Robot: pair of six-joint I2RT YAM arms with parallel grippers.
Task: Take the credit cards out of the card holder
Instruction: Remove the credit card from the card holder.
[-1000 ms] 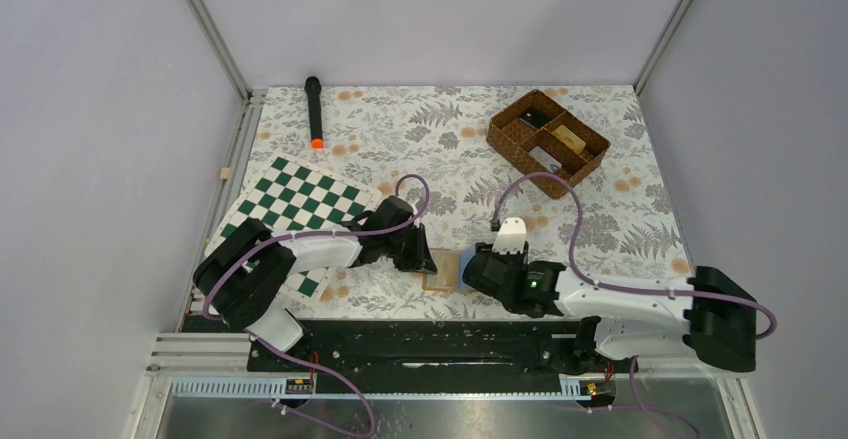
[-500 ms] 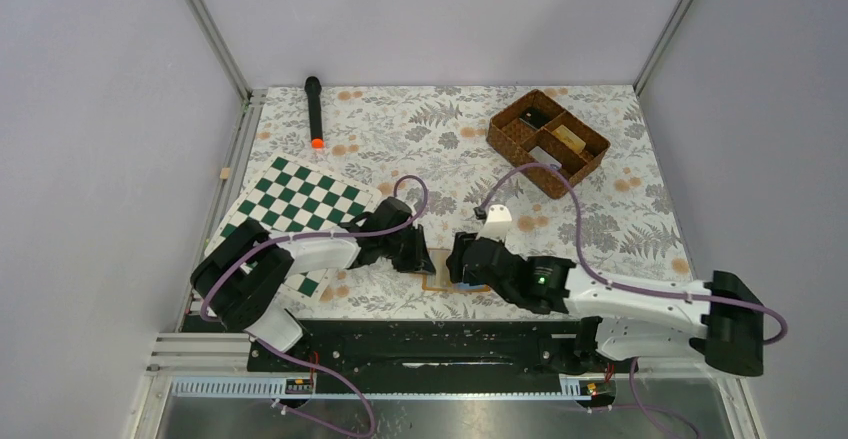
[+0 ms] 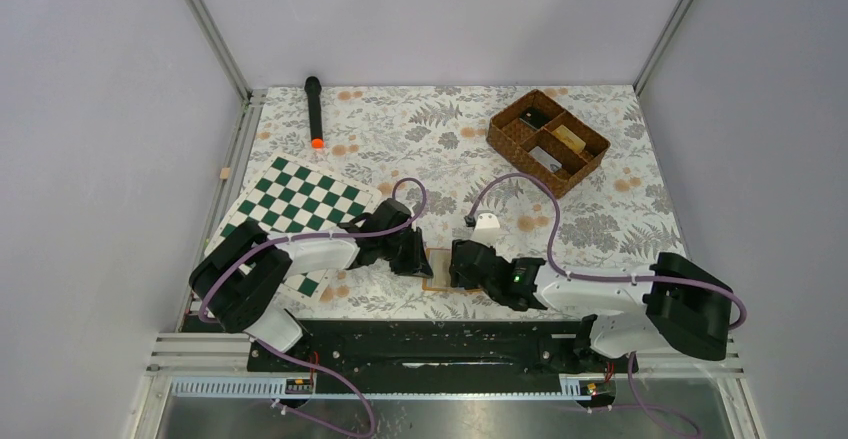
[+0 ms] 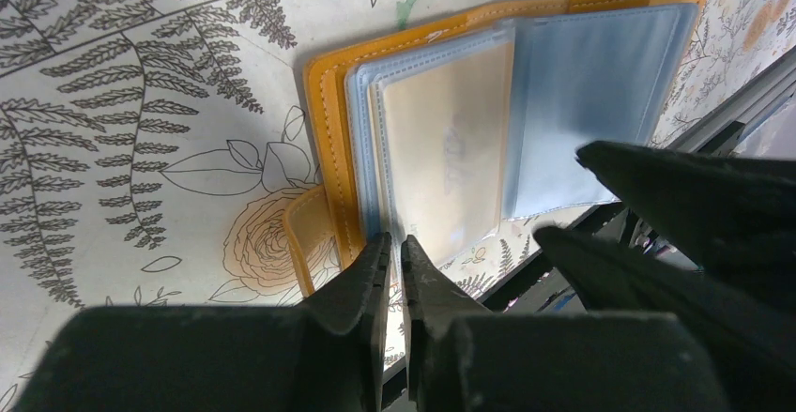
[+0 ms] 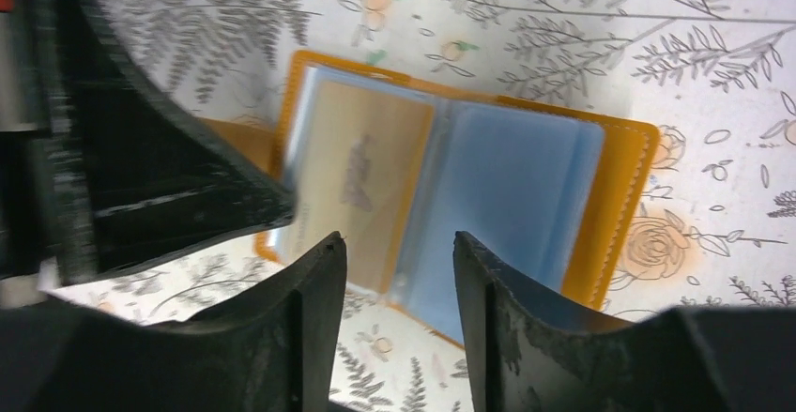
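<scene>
The orange card holder (image 3: 436,269) lies open on the floral cloth between both grippers. In the left wrist view its orange rim (image 4: 324,149) frames clear sleeves: a beige credit card (image 4: 451,163) fills one half, while the other is light blue and empty. My left gripper (image 4: 394,243) is shut, tips resting at the holder's edge by the beige card, with the edge of the sleeve between them. My right gripper (image 5: 399,243) is open and hovers low over the opposite edge of the holder (image 5: 624,206), its tips straddling the fold between the beige card (image 5: 357,177) and the blue half (image 5: 507,206).
A brown wicker compartment basket (image 3: 548,142) stands at the back right. A green-and-white chessboard (image 3: 300,209) lies left, partly under the left arm. A black stick with an orange tip (image 3: 314,111) lies at the back left. The black base rail (image 3: 420,344) runs just before the holder.
My right gripper has slid left onto the holder's right side and narrowed a little. The left gripper and the holder have stayed put.
</scene>
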